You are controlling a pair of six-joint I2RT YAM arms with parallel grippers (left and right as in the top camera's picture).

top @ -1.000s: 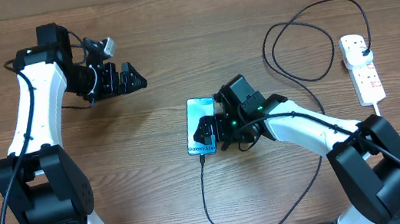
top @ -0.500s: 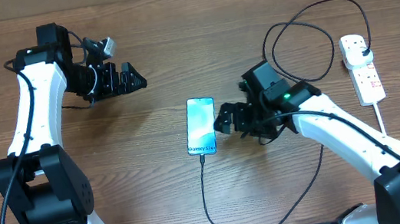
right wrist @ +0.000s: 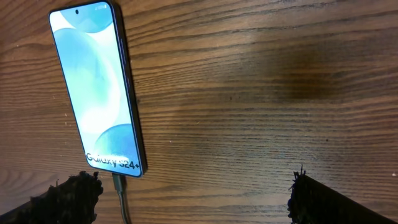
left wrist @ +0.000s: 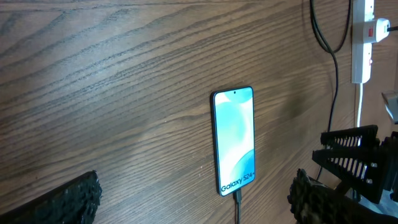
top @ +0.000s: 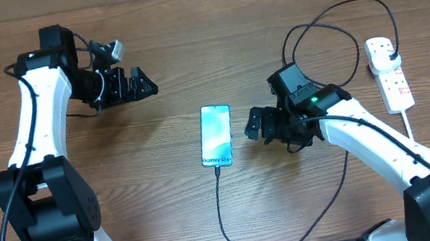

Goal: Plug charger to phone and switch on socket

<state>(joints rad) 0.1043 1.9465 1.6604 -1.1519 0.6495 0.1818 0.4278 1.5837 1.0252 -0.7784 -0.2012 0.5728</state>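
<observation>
Overhead alone gives us the full layout. The white elongated power strip with reddish switches lies well behind the right gripper, with a white plug seated at its far end. From there the long thin black charger cable loops out, is lost from sight at the right arm, shows again below it, and curves round to the slim smartphone with a light blue-white screen. The smartphone lies flat on the brown wood-grain table, just ahead of the right gripper and clear of it. It is well apart from the left gripper, lying off to one side of where that gripper points. The right wrist view adds what overhead cannot resolve: the connector tip sits in the smartphone's bottom edge, under the small text. There the smartphone is ahead and left of the gap between the fingers. The left wrist view has the smartphone farther ahead, between its own fingers, and the power strip far ahead to the right with a red switch showing. We cannot tell whether that switch is on or off. Both grippers have their jaws spread wide. Neither holds or touches anything.
</observation>
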